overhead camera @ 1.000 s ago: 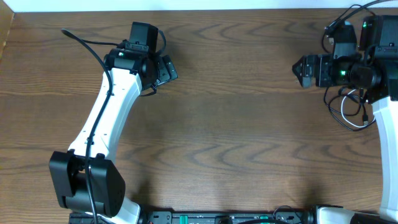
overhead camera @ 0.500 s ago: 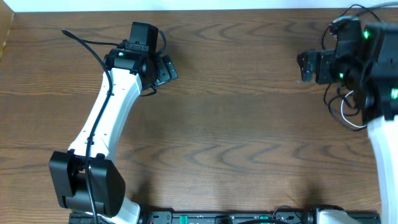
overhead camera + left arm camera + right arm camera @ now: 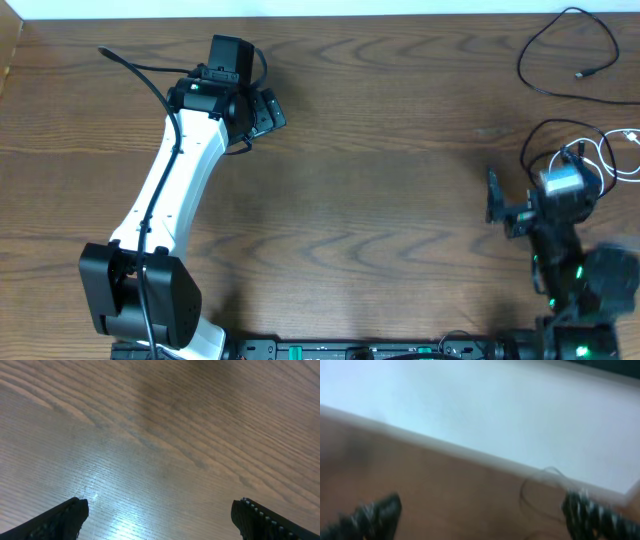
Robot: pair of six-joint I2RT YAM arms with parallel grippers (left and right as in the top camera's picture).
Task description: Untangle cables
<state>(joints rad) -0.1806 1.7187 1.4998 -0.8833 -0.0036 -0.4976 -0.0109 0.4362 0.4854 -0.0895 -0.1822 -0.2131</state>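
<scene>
Left pincer (image 3: pixel 270 112) hung over the brown wood-grain worktop (image 3: pixel 380 200) near the far left, its fingers spread wide. In the left wrist view, the two dark, ridged fingertips (image 3: pixel 62 517) sat at the bottom corners, with nothing but bare wood between them.

The right pincer (image 3: pixel 503 208) was near the right edge, closer to the front of the worktop and pointing to the back. Its jaws were also apart and held nothing. The right wrist view was badly blurred. Its fingertips (image 3: pixel 372 516) showed at the lower corners, and beyond them came wood, then a pale surface past the worktop's far edge. A thin dark loop (image 3: pixel 522 491) lay near that edge, too smeared to identify.

The thin black cord (image 3: pixel 580 74) lay in one open loop in the far right corner, its small plug end turned inward. The thin white cord (image 3: pixel 608 158) curled at the right edge, just beside the right arm's wrist. From overhead, the two cords lay apart without touching, and neither pincer touched either one.
</scene>
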